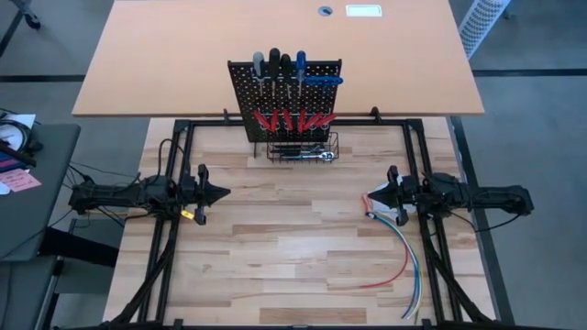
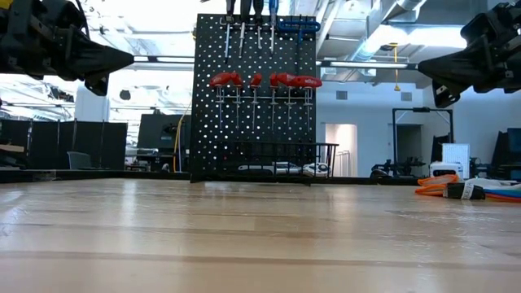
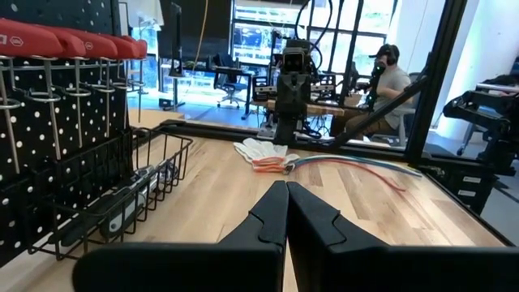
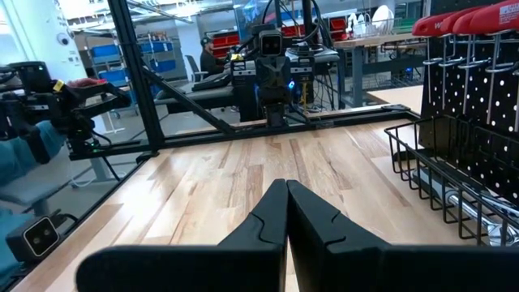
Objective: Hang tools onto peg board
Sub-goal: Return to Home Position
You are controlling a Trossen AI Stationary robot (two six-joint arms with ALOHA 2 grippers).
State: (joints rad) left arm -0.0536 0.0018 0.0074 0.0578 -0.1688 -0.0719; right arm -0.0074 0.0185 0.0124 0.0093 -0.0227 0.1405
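The black peg board (image 1: 286, 96) stands upright at the table's far middle. Screwdrivers (image 1: 280, 64) and a blue T-handle hex key (image 1: 321, 80) hang along its top. Several small red-handled tools (image 2: 264, 80) hang in its ring holders. A silver ratchet wrench (image 1: 310, 155) lies in the wire basket (image 2: 281, 159) at its base. My left gripper (image 1: 226, 193) is shut and empty above the table's left side. My right gripper (image 1: 367, 198) is shut and empty above the right side.
Red, blue and white cables (image 1: 401, 257) lie on the table at the right, their bound end (image 1: 374, 214) below my right gripper. A tan desk (image 1: 275, 50) stands behind the peg board. A seated person (image 3: 389, 85) shows in the room beyond.
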